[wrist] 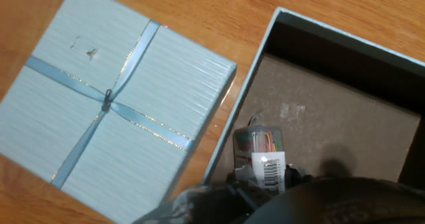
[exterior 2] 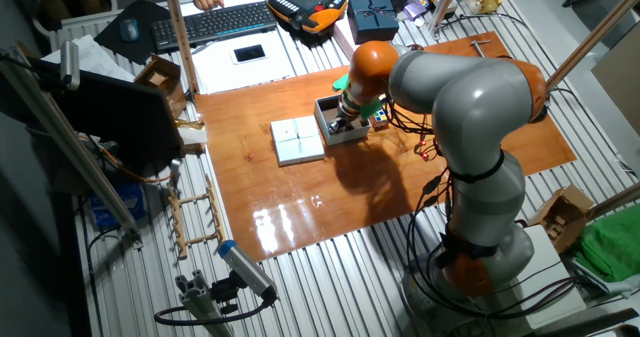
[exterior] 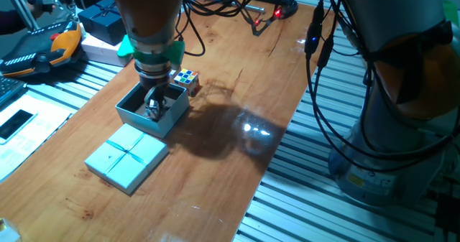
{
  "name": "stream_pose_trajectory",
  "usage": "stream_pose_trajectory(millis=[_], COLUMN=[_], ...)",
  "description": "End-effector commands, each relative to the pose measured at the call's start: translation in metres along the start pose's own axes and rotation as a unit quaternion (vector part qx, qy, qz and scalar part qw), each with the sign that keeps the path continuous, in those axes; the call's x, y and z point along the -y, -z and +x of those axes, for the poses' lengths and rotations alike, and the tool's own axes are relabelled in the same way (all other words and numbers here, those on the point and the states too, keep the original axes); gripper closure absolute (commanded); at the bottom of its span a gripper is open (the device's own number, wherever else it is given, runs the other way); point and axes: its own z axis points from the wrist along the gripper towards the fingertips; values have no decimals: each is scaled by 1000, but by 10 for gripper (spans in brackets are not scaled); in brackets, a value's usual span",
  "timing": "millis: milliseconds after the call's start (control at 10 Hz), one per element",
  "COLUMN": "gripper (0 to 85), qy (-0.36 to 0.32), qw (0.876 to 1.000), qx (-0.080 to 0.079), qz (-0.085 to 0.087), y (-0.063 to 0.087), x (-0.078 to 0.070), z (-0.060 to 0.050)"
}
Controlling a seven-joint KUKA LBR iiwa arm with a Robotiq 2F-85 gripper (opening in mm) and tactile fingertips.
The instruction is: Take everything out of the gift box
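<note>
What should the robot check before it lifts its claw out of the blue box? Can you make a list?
1. Lid off the gift box: ok, the lid lies flat on the table beside it.
2. Claw inside the box: ok, it reaches down into it.
3. Claw gripping the small clear container: cannot tell, the container sits right at the fingers but the grip is hidden.
4. Rest of the box floor bare: ok in the hand view, only brown cardboard shows.
5. Puzzle cube already out: ok, it sits on the table behind the box.
6. Room to lift straight up: ok, nothing hangs over the box.
</note>
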Motion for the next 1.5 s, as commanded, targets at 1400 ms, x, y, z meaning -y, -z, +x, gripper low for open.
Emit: stream_pose_trajectory(millis=[1400], gripper=[840], qy=[-121], qw=[993], qx=[2], qz=[13], y=[103], x=[53], z=[-17])
